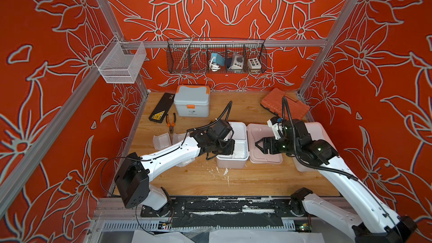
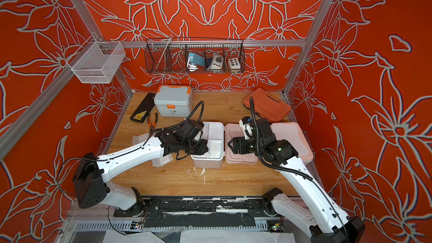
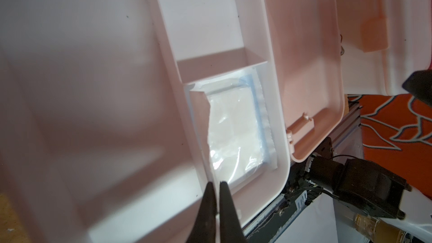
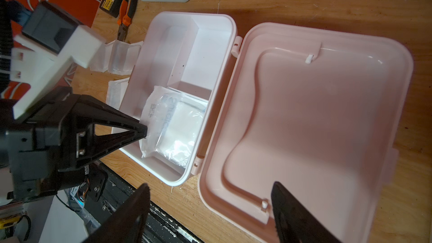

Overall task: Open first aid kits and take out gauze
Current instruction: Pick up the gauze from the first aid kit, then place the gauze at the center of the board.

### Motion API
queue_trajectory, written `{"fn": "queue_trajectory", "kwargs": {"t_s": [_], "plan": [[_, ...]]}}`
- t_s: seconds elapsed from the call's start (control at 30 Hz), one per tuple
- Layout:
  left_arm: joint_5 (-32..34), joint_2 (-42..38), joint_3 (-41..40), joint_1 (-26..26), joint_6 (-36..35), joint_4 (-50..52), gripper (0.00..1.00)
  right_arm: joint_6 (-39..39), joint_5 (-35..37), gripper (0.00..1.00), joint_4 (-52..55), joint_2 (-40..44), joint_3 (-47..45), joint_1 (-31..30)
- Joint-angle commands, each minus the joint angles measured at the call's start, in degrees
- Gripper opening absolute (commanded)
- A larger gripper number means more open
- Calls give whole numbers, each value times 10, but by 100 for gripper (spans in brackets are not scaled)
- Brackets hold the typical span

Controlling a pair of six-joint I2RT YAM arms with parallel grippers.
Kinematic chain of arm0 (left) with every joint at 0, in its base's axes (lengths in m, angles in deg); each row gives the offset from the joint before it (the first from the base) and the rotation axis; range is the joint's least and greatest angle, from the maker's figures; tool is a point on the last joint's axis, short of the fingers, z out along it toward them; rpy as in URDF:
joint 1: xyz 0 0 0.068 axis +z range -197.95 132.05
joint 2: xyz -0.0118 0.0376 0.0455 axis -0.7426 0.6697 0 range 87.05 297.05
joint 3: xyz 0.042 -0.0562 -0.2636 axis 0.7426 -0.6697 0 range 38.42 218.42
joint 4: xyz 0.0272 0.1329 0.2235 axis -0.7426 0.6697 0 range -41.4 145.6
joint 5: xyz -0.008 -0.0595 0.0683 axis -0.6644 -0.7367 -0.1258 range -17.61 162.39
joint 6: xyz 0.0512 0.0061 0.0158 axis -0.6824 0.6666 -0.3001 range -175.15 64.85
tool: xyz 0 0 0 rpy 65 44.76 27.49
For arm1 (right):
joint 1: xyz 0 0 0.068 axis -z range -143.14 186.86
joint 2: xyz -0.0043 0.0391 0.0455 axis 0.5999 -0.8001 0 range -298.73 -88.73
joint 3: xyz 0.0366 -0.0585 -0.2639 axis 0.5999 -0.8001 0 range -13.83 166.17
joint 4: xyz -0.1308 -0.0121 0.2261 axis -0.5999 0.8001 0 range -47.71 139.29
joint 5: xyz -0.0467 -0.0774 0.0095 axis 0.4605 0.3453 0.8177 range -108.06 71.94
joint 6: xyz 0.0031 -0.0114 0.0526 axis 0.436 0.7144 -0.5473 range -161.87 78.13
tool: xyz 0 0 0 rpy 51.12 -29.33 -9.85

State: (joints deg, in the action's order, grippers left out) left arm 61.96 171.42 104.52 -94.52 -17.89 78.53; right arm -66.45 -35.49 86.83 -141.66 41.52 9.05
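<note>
Here the left gripper [image 4: 145,133] reaches into the open white kit [image 1: 231,162] at the middle of the table [image 1: 198,181]. Its jaws are pressed together on the clear edge of a gauze packet [image 4: 180,122]. The packet lies tilted in the compartment beside the hinge, toward the table's front edge. The right gripper [image 4: 210,184] hangs over the laid-back peach lid [image 4: 304,113], jaws spread wide. The blue-grey kit [image 1: 191,100] stands shut by the back edge.

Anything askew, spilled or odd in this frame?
White flecks litter the table before the open kit. The orange case lies skewed at the back corner. The gauze sits tilted, its edge pinched by the left end effector.
</note>
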Motion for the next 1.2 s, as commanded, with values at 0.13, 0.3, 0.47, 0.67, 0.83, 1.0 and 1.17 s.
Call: {"fn": "queue_trajectory", "kwargs": {"t_s": [0.13,0.3,0.47,0.67,0.83,1.0,1.17], "plan": [[19,-25,35,-2,-8,30,0,1,6,82,-2,3,-7,-2],[39,-60,59,0,-10,63,0,2,6,82,-2,3,-7,-2],[39,-99,65,25,-10,100,0,2,1,82,-9,-1,-9,-2],[24,-161,42,89,-12,137,0,2,-5,82,-14,-2,-10,-2],[18,-220,6,170,-26,176,0,2,-8,82,-16,-1,-14,-2],[15,-272,-58,272,-34,201,0,2,-12,82,-21,1,-17,-2],[18,-315,-122,366,-38,203,0,1,-17,82,-24,2,-19,-2]]}}
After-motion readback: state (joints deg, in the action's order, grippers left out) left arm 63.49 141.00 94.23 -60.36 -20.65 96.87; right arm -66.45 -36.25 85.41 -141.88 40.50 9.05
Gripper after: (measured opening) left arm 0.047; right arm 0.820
